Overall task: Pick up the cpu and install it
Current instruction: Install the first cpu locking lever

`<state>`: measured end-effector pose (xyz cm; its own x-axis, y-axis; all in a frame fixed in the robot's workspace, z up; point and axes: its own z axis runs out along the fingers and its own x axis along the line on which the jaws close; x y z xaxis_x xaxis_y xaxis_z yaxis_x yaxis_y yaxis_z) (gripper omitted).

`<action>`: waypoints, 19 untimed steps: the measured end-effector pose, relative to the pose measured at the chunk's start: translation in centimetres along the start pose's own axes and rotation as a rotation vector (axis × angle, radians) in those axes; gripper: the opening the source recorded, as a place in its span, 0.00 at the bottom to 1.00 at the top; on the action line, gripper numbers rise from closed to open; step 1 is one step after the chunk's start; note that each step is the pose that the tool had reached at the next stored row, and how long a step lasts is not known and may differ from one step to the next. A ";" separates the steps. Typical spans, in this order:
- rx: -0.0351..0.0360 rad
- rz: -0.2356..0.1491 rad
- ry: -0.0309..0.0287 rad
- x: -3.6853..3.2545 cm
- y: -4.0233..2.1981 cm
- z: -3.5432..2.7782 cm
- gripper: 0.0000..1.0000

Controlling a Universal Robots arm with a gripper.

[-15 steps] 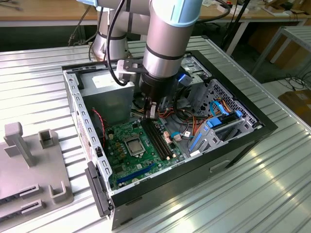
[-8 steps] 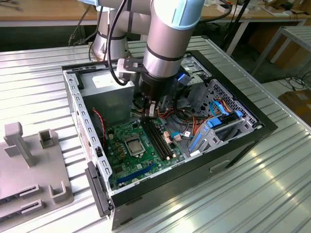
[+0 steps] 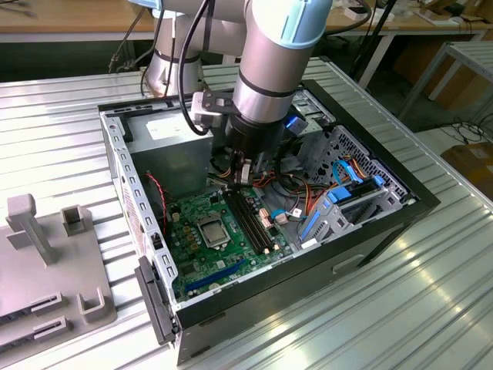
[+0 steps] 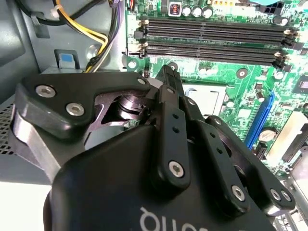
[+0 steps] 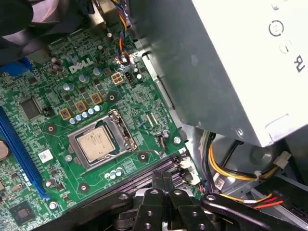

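Observation:
The cpu [image 5: 96, 144], a small square chip with a pale metal top, lies flat inside the metal-framed socket [image 5: 122, 127] on the green motherboard [image 5: 120, 103]. In the exterior view the cpu [image 3: 212, 230] shows mid-board inside the open computer case [image 3: 370, 231]. My gripper [image 3: 245, 179] hangs above the far end of the long black memory slots [image 3: 252, 220], beside the socket and clear of the chip. Its fingers [image 5: 162, 179] are pressed together with nothing between them; in the second wrist view the fingertips [image 4: 168, 77] point at the board near the socket.
A grey power supply [image 3: 173, 150] stands close beside my wrist at the back of the case. Yellow and orange cables [image 5: 226, 168] run near the fingers. Blue drive brackets [image 3: 339, 202] fill the case's right in the exterior view. A grey fixture [image 3: 46, 254] sits on the ribbed table [image 3: 370, 324].

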<state>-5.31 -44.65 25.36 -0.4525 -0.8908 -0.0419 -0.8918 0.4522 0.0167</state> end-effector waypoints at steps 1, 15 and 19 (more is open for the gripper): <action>-0.0008 0.000 -0.0015 -0.04 0.02 0.01 0.11; -0.0191 0.000 -0.0378 -0.76 1.10 1.22 0.11; -0.0192 0.000 -0.0379 -0.63 1.28 1.26 0.11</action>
<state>-6.17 -43.45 24.15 -0.4523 -0.8883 -0.0798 -0.8918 0.4509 0.0358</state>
